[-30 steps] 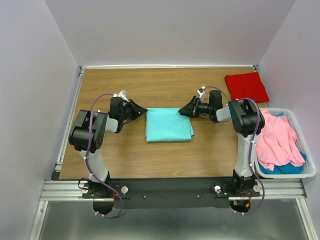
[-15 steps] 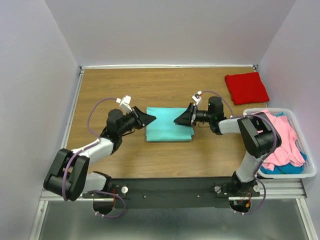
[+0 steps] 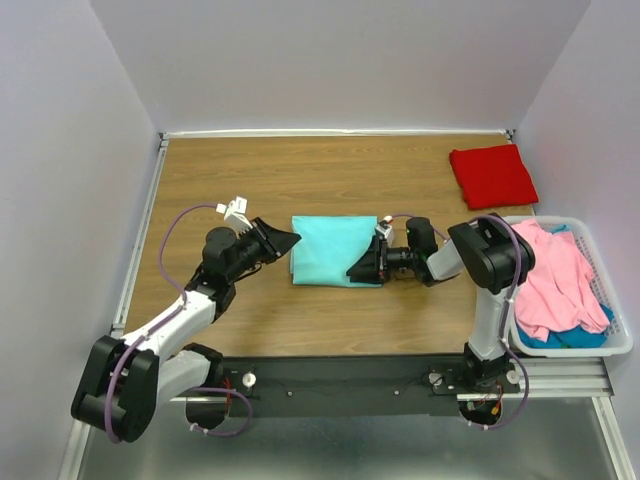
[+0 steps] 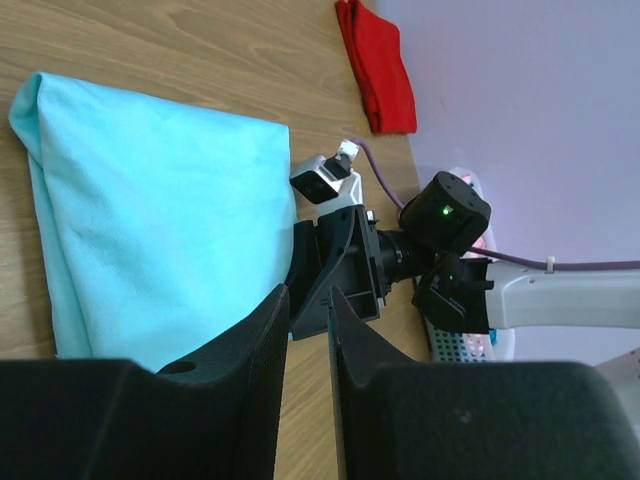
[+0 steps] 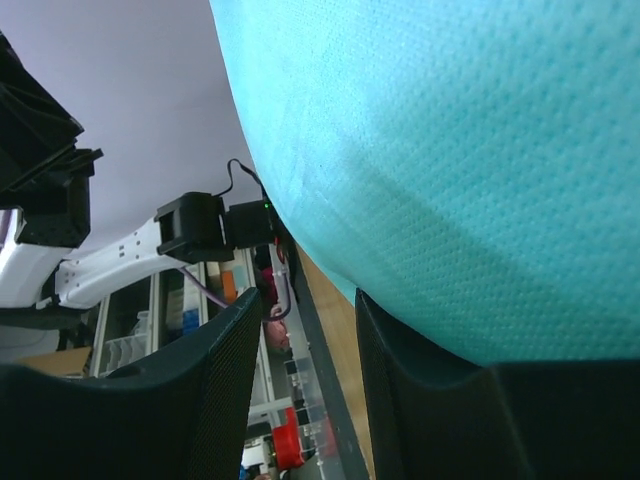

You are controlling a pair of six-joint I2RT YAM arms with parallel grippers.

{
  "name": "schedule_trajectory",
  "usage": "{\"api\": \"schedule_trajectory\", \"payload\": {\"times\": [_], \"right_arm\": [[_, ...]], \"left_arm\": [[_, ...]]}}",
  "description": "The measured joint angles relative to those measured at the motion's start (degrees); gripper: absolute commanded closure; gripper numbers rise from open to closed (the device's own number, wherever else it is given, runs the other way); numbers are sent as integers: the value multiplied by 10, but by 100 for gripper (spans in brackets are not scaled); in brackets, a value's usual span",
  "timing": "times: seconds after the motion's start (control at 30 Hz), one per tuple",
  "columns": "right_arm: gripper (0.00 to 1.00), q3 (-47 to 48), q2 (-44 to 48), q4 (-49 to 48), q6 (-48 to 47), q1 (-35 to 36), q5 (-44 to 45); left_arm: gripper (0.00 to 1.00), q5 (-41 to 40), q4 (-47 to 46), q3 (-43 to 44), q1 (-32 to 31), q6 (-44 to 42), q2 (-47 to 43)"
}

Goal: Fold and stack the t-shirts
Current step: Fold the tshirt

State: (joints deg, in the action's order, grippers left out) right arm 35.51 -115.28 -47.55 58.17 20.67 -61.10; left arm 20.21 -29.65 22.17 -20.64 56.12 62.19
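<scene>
L gripper (image 3: 287, 240) (image 4: 308, 300): jaws a narrow slit apart, nothing between them, tips raised near the left edge of the teal shirt (image 3: 335, 248) (image 4: 150, 220). R gripper (image 3: 353, 271) (image 5: 305, 300): jaws apart too, low at the shirt's near right corner. Its wrist cam shows cloth lying against one finger, no pinch yet.

Teal shirt lies folded flat mid-table (image 3: 250, 170). Red shirt (image 3: 492, 175) is folded at the far right corner. Pink shirt (image 3: 555, 280) is heaped in the basket (image 3: 622, 345) w/ a blue-teal one under it.

Handling, as I judge it: light, limp cloth – sags and unfolds if lifted by one layer. Best to pinch all layers at the corners or edge, both sides at once, and slide a finger under first.

Vs. 1 s ago: both grippers were low at the shirt's left and right sides; now L has risen – R has shifted toward the near right corner. The shirt itself has barely moved.
</scene>
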Motion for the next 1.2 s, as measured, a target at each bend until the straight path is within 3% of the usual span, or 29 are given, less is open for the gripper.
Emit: {"api": "schedule_trajectory", "payload": {"times": [0.27,0.43,0.67,0.8,1.0,1.2], "right_arm": [[49,-3,75,28,5,6,29],[49,97,80,41,21,35,59],[49,275,-15,36,55,82,118],[49,347,-95,35,85,110,156],[49,387,-176,63,110,145,216],[49,422,-192,124,97,161,244]], "left_arm": [[71,-28,36,12,0,-28,-14],[70,-51,120,68,26,-87,-14],[63,-174,243,175,63,-232,-75],[62,-238,261,198,64,-292,-109],[61,-275,270,172,64,-326,-111],[61,-283,279,171,68,-342,-99]]}}
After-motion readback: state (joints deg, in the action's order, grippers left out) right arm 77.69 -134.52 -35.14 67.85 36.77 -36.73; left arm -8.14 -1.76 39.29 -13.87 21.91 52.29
